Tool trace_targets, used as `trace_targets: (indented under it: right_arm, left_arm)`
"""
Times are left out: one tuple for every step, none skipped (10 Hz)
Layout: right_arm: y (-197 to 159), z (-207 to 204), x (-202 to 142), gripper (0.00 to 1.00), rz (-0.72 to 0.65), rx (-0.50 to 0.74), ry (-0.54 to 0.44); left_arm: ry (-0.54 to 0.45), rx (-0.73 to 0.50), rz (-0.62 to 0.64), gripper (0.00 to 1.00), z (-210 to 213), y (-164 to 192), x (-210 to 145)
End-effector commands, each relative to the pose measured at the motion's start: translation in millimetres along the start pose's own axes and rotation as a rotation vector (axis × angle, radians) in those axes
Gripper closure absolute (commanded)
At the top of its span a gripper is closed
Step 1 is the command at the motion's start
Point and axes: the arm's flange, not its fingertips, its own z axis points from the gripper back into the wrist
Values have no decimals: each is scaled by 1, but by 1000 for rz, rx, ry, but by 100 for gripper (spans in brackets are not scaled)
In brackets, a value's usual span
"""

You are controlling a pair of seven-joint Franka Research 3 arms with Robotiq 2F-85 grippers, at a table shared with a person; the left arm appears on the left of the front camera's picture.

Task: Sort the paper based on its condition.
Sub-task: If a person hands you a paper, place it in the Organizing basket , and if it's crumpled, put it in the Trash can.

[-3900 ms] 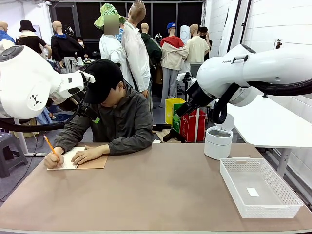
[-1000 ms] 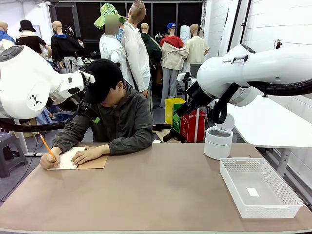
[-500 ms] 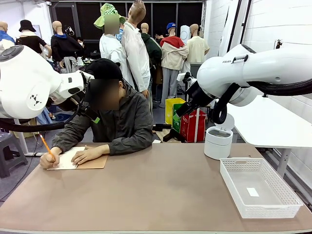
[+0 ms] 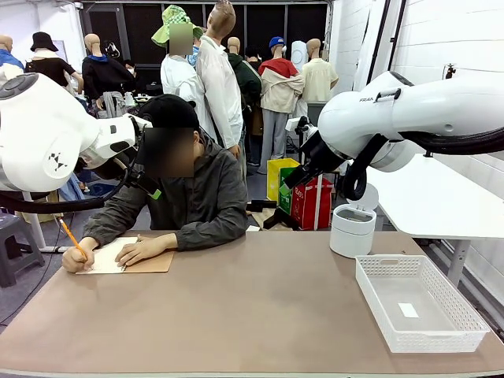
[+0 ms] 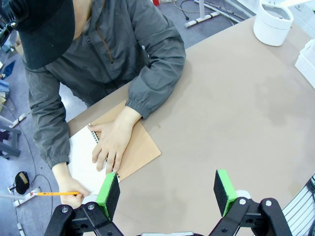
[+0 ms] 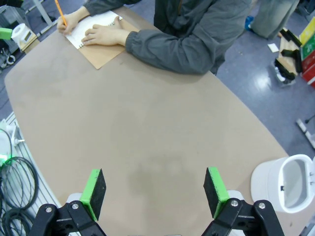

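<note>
Loose paper is out of view. A person at the far left of the table writes with an orange pencil [image 4: 72,239] on the top white page of a spiral-bound notepad [image 4: 110,256] with a brown cardboard backing [image 5: 140,152]. The person's other hand [image 5: 110,142] lies flat on the page. My left gripper [image 5: 166,192] hangs open and empty high above the table, just right of the notepad. My right gripper [image 6: 154,192] is also open and empty, high over the table's middle. The notepad [image 6: 81,34] lies far off in the right wrist view.
A white mesh basket [image 4: 429,340] stands at the near right with a small white slip on its floor. A white round bin [image 4: 352,228] with its lid tipped up sits behind it. Bare brown tabletop [image 4: 260,307] stretches between notepad and basket.
The person's writing hand and pencil have shifted slightly left along the page. Both arms have stayed still with their grippers open.
</note>
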Motion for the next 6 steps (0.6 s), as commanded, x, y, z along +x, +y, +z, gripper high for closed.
trace_targets:
  right_arm:
    - [0,-2,0,0,-1,1,1]
    - [0,-2,0,0,-1,1,1]
    - [0,-2,0,0,-1,1,1]
    - [0,-2,0,0,-1,1,1]
    - [0,-2,0,0,-1,1,1]
    - [0,-2,0,0,-1,1,1]
  left_arm:
    - [-2,-1,-1,0,1,1,0]
    - [-2,-1,-1,0,1,1,0]
    - [-2,-1,-1,0,1,1,0]
    - [-2,-1,-1,0,1,1,0]
    - [-2,-1,-1,0,1,1,0]
    - [-2,-1,-1,0,1,1,0]
